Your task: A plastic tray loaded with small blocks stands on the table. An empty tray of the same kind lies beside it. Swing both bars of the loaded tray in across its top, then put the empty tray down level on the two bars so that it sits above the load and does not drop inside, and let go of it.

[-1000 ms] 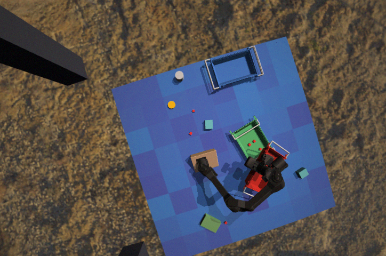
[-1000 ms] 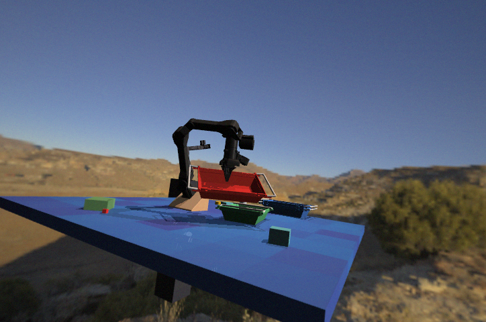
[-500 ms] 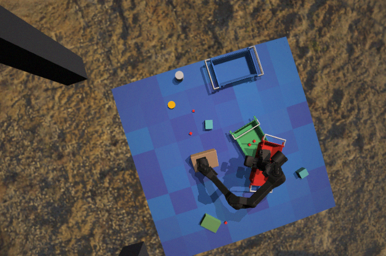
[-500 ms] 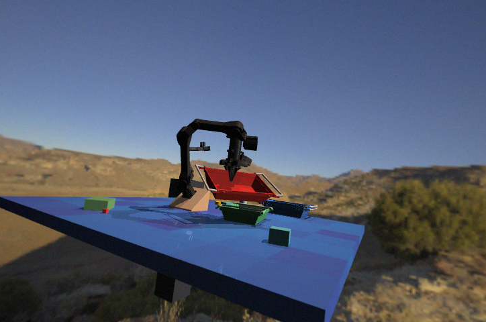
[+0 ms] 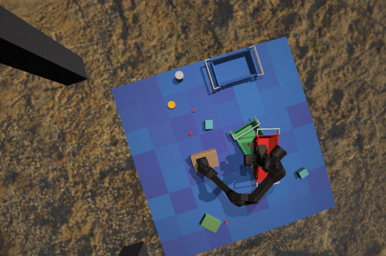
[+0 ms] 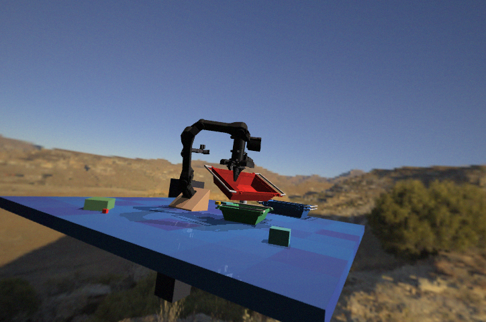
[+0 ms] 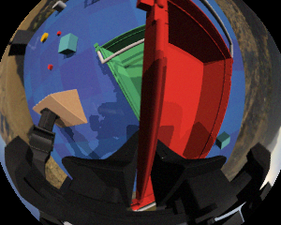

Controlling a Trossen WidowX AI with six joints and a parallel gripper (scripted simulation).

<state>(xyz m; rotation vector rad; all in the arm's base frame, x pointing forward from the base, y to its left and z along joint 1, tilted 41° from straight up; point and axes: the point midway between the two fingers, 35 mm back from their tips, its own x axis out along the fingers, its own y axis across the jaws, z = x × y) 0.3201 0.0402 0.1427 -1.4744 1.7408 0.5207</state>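
The green tray [image 5: 244, 145] [image 6: 245, 216] [image 7: 131, 75] stands on the table. One wire bar [image 5: 246, 130] [image 7: 124, 50] lies in across its far end; the bar at its other end is hidden from above but looks swung in, seen from the side. One red block [image 5: 249, 144] shows inside; the rest of the load is hidden. My gripper [image 6: 235, 178] [image 7: 142, 134] is shut on a long side wall of the empty red tray [image 5: 267, 141] [image 6: 251, 196] [image 7: 184, 84]. The red tray hangs above the green one, turned relative to it and tilted toward the exterior camera, its bars swung out.
A blue tray [image 5: 231, 71] [image 6: 289, 209] stands at the back. A teal cube [image 5: 208, 124] [image 7: 67, 43] and another teal cube [image 5: 302, 173] [image 6: 279, 236] stand either side. A tan wedge [image 5: 211, 158] is by the arm base. A grey cylinder [image 5: 178, 75], yellow disc [image 5: 171, 104] and green block [image 5: 210, 222] also show.
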